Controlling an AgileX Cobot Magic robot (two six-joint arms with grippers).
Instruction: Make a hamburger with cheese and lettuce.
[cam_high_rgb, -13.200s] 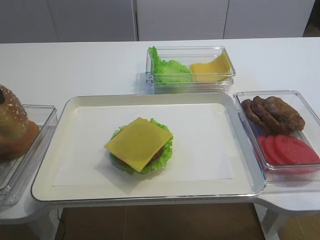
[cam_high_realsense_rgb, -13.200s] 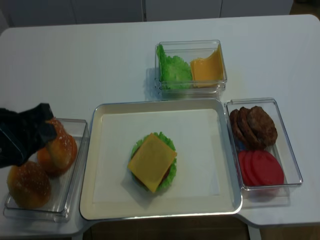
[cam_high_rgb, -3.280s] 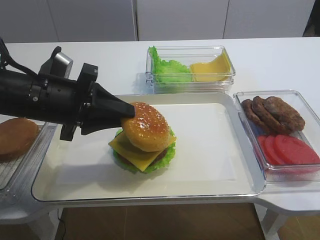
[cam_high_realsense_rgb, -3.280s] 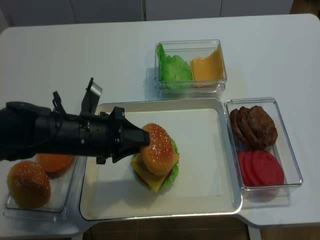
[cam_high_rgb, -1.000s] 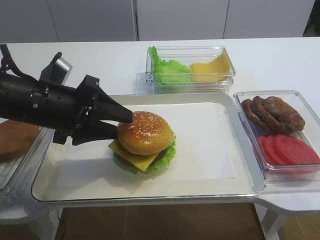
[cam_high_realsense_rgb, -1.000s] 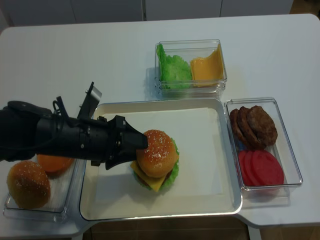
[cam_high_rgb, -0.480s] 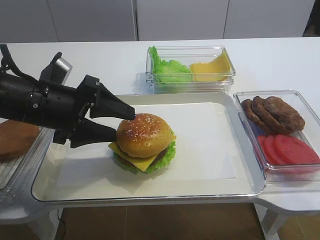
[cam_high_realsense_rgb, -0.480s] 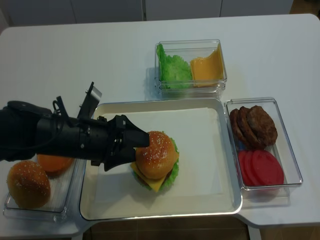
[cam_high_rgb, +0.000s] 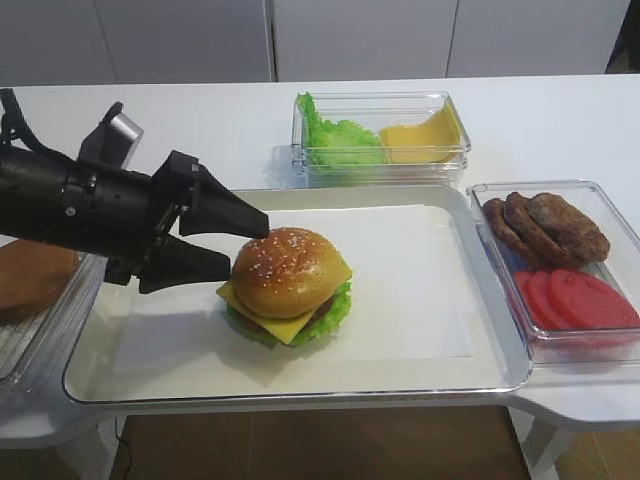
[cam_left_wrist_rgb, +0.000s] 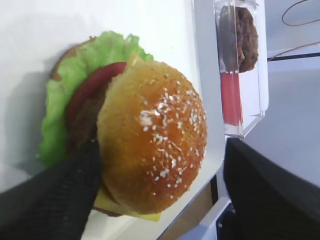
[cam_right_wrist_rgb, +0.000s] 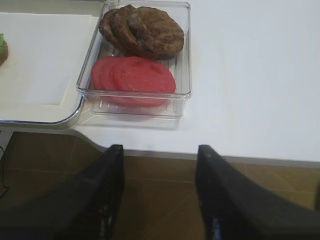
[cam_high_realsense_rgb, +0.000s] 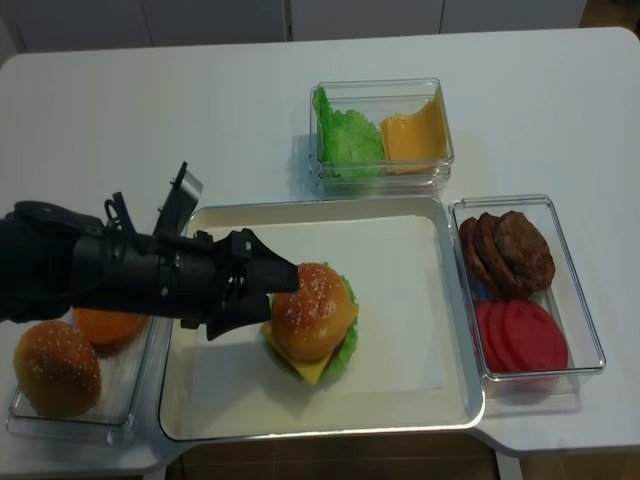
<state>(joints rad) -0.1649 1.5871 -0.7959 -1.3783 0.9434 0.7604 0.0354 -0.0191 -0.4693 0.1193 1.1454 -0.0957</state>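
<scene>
The hamburger (cam_high_rgb: 286, 286) looks finished, lettuce (cam_high_rgb: 335, 305) and cheese (cam_high_rgb: 283, 325) under its bun; left hand (cam_high_rgb: 243, 250) spread around it, only withdrawal left.

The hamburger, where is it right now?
In the exterior high view, the hamburger sits left of middle on the tray, beside the open left hand.

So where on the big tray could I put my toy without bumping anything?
The bare paper between the hamburger and the patty-and-tomato box is free, as is the tray's front strip. Left of the hamburger is crowded: the left end effector sits open there.
</scene>
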